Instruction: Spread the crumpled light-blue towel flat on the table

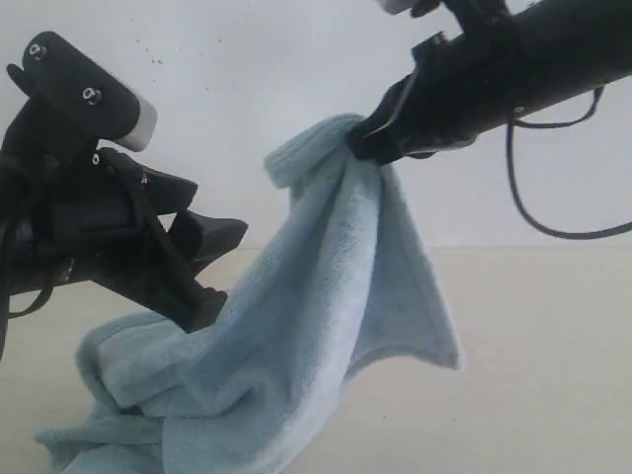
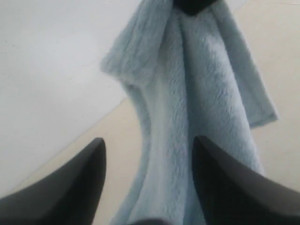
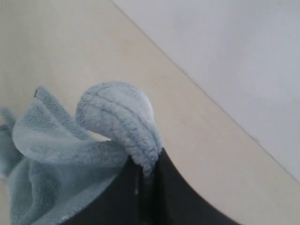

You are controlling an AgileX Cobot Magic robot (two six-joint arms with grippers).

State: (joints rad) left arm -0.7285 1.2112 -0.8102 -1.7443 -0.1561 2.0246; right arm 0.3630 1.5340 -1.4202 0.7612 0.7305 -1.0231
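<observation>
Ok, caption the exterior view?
Right end effector holds one towel end up; left end effector open beside the rest on the table.

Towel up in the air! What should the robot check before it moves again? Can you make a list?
1. Right gripper shut on the towel: ok, it pinches a bunched fold.
2. Left gripper open: ok, jaws stand wide apart.
3. Left gripper lined up with the towel: ok, the hanging cloth shows between its jaws, not clamped.
4. Towel flat on the table: not ok, it hangs from the right gripper and its lower end lies crumpled on the table.
5. Second corner found for the left gripper: cannot tell.
</observation>
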